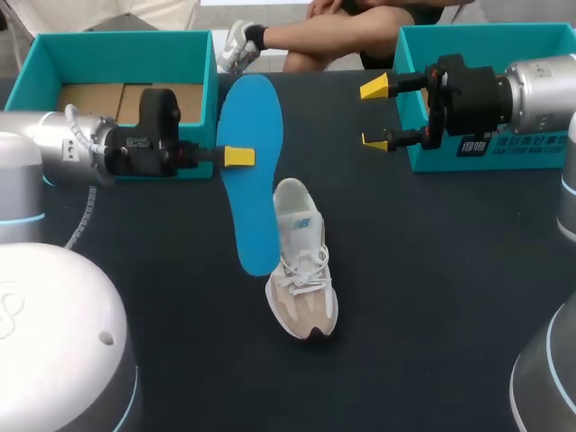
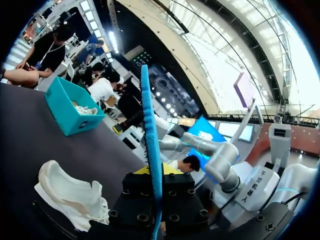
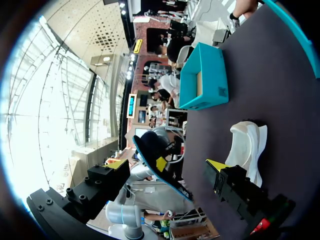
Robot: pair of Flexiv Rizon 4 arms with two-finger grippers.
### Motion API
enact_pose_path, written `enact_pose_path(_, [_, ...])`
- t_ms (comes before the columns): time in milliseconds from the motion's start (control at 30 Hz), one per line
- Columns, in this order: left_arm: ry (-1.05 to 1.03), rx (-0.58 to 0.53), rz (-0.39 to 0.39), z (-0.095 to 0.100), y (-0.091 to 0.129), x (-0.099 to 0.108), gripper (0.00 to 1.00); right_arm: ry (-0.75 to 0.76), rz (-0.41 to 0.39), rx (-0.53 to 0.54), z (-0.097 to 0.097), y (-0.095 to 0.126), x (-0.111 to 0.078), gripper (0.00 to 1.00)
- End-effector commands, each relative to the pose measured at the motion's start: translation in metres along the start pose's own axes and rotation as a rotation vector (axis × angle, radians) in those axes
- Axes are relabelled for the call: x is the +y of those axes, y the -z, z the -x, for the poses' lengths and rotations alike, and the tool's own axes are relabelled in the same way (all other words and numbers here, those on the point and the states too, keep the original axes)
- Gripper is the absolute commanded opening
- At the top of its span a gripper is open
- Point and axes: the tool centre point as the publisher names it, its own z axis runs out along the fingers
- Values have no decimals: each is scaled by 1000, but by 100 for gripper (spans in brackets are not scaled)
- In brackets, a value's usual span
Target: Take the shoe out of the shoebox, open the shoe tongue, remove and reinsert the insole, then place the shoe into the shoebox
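A blue insole (image 1: 249, 171) hangs above the table, pinched at its edge by my left gripper (image 1: 238, 156), which is shut on it. In the left wrist view the insole (image 2: 149, 125) stands edge-on, rising out of the gripper (image 2: 153, 172). The white and beige shoe (image 1: 301, 270) lies on the dark table just right of the insole's lower end, toe towards me; it also shows as the shoe (image 2: 70, 192) and the shoe (image 3: 245, 147). My right gripper (image 1: 375, 114) is open and holds nothing, in front of the right teal shoebox (image 1: 490, 45). The fingers of that right gripper (image 3: 166, 164) stand wide apart.
A second teal shoebox (image 1: 117, 58) with a cardboard floor stands at the back left, behind my left arm. That box also shows (image 3: 205, 77) beyond the shoe. The right box (image 2: 70, 107) holds something white. Dark table surface (image 1: 423, 297) spreads around the shoe.
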Motion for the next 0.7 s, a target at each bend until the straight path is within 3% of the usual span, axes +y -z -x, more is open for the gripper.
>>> enact_pose_path(33, [467, 122, -135, 7, -1, -4, 0, 0, 2, -1, 0, -2, 0, 100])
enact_pose_path(567, [467, 122, -135, 7, -1, -4, 0, 0, 2, -1, 0, -2, 0, 100])
enact_pose_path(700, [522, 30, -67, 20, -2, 3, 0, 0, 2, -1, 0, -2, 0, 100])
